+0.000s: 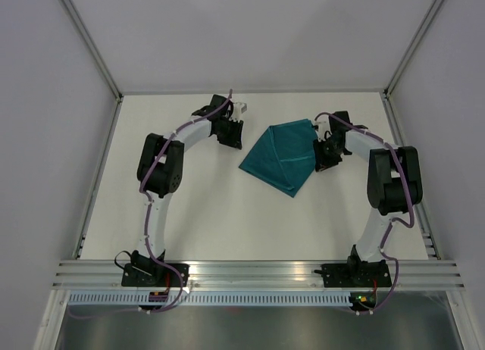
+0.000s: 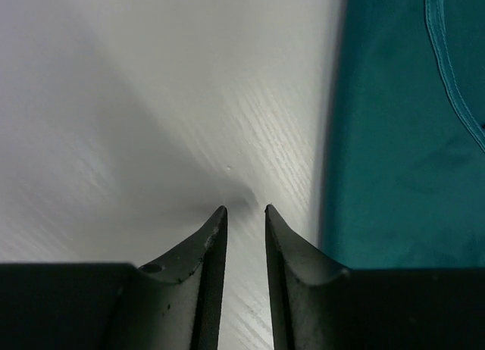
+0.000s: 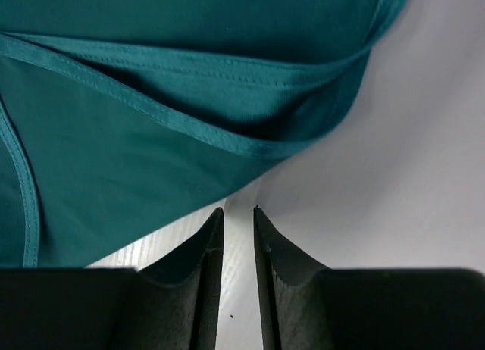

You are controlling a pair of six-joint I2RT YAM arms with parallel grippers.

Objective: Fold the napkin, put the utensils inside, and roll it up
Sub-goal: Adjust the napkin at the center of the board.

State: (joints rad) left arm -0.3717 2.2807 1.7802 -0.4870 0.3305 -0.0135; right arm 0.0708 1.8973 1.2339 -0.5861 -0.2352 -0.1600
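Note:
The teal napkin [image 1: 282, 157] lies folded into a rough five-sided shape in the middle of the table. My left gripper [image 1: 230, 141] hovers just off its upper left edge. In the left wrist view the gripper [image 2: 245, 209] is over bare table with a narrow gap between its jaws and nothing in them, and the napkin [image 2: 405, 138] lies to the right. My right gripper [image 1: 321, 164] is at the napkin's right edge. In the right wrist view the gripper [image 3: 239, 209] is narrowly open and empty, its tips just short of the layered hems of the napkin [image 3: 151, 145]. The dark blue utensil is out of view.
The white table [image 1: 204, 214] is bounded by walls at the back and both sides. A metal rail [image 1: 258, 273] runs along the near edge at the arm bases.

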